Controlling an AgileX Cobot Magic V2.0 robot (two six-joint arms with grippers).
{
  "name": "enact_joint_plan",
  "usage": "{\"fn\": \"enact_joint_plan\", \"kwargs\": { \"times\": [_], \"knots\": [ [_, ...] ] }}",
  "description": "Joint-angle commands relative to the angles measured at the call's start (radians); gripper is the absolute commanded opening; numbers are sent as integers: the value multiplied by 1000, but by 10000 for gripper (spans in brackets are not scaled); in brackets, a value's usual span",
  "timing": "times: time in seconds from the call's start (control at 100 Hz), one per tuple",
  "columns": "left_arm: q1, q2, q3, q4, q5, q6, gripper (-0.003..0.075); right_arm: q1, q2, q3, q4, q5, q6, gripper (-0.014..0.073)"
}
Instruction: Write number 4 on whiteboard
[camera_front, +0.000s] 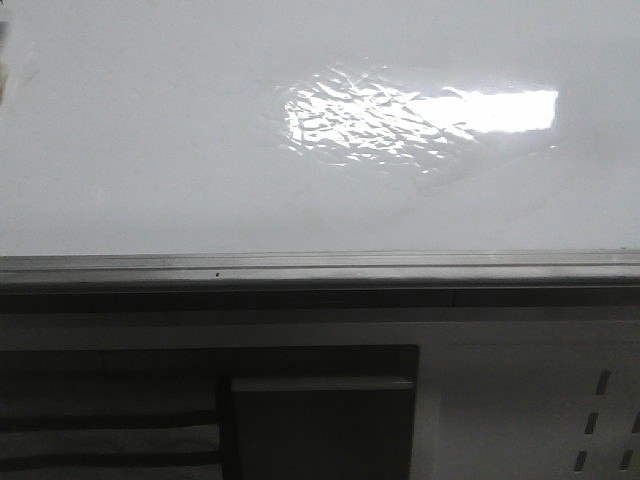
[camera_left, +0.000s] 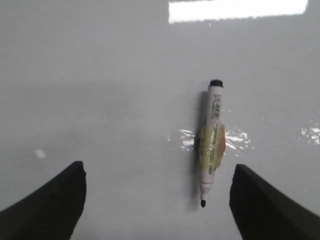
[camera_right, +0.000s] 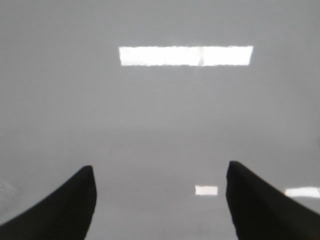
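Observation:
The glossy whiteboard fills the front view, with a rippled glare patch and a grey metal rim along its near edge. No number 4 shows on it. A white marker with a yellow-orange label lies flat on the board in the left wrist view, uncapped, its black tip toward the fingers. My left gripper hangs open above the board, the marker's tip end lying between its fingers, nearer one of them. My right gripper is open over bare board. Neither gripper appears in the front view.
Below the rim in the front view is a grey panel with a dark recessed block and dark slots at the right. A ceiling light reflects on the board.

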Motion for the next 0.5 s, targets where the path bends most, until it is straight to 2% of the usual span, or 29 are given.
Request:
{"fn": "enact_joint_plan", "kwargs": {
  "times": [0.0,0.21,0.41,0.49],
  "knots": [
    [-56,85,-34,-3,-95,1,546,-7,20,-34,-9,-82,-6,489],
    [-157,278,-36,30,-165,1,546,-7,20,-34,-9,-82,-6,489],
    [-170,437,-37,30,-288,1,541,-7,20,-34,-9,-82,-6,489],
    [-170,479,-37,30,-334,1,509,-7,20,-34,-9,-82,-6,489]
  ]
}}
